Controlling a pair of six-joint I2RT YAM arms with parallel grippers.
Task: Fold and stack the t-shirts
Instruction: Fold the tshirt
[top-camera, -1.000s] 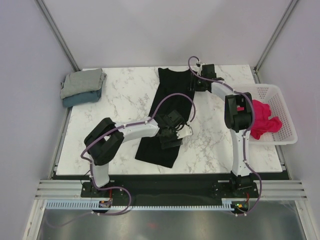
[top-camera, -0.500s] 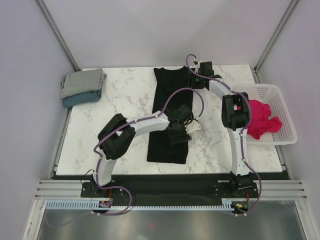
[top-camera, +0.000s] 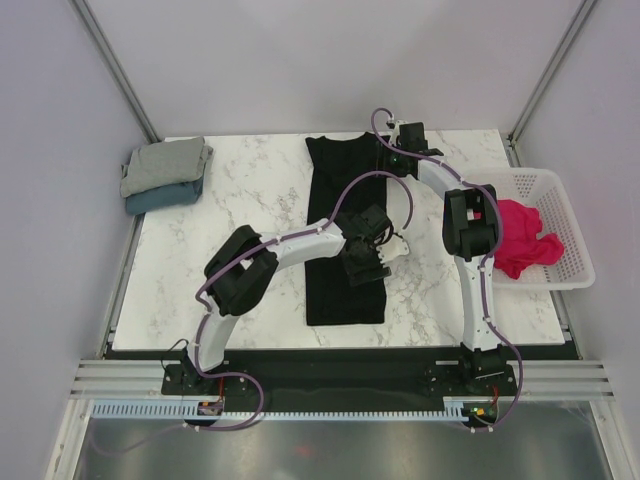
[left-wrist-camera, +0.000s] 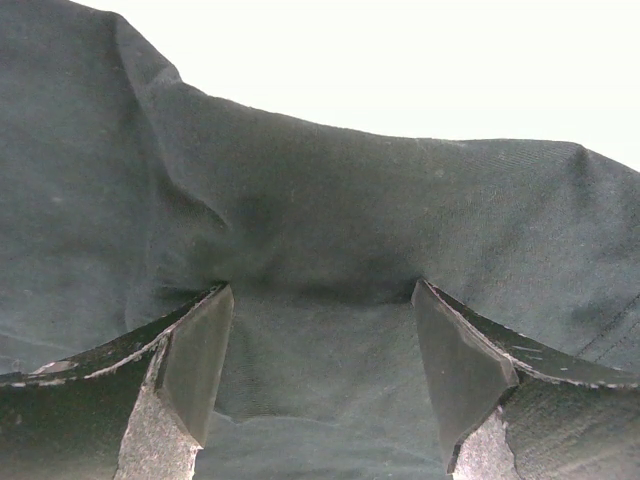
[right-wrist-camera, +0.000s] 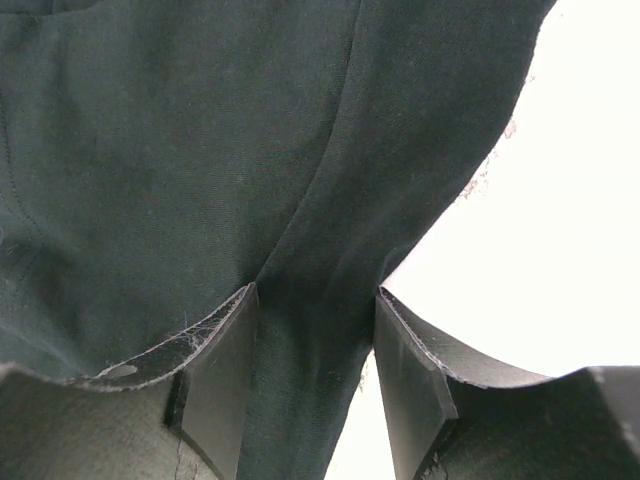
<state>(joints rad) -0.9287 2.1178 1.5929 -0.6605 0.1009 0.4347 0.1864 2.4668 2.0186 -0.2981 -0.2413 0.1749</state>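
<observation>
So the biggest thing here is the white marble table (top-camera: 250, 200), and running down the middle of it is the black t-shirt (top-camera: 325, 170), a long, narrow strip from the far edge almost to the near edge. Looks pretty flat from the top camera.

Off the table's right side sits the white mesh basket (top-camera: 572, 225), with the pink-red t-shirt (top-camera: 525, 240) crumpled inside. Over at the far left corner of the table there's a small folded pile, well apart from everything else: the grey t-shirt (top-camera: 165, 165) lying on top of the dusty blue t-shirt (top-camera: 160, 198).

Both arms are on the black one. The left gripper (left-wrist-camera: 320, 300) is down on its right edge around the middle, and its wrist cam shows dark cloth bunched up between the two fingers with creases pulling in toward them, but it's wide open, not pinching the fabric. The right gripper (right-wrist-camera: 315, 295) is at the far right corner of the shirt, with a fold of black cloth lying loose between its part-open fingers.
</observation>
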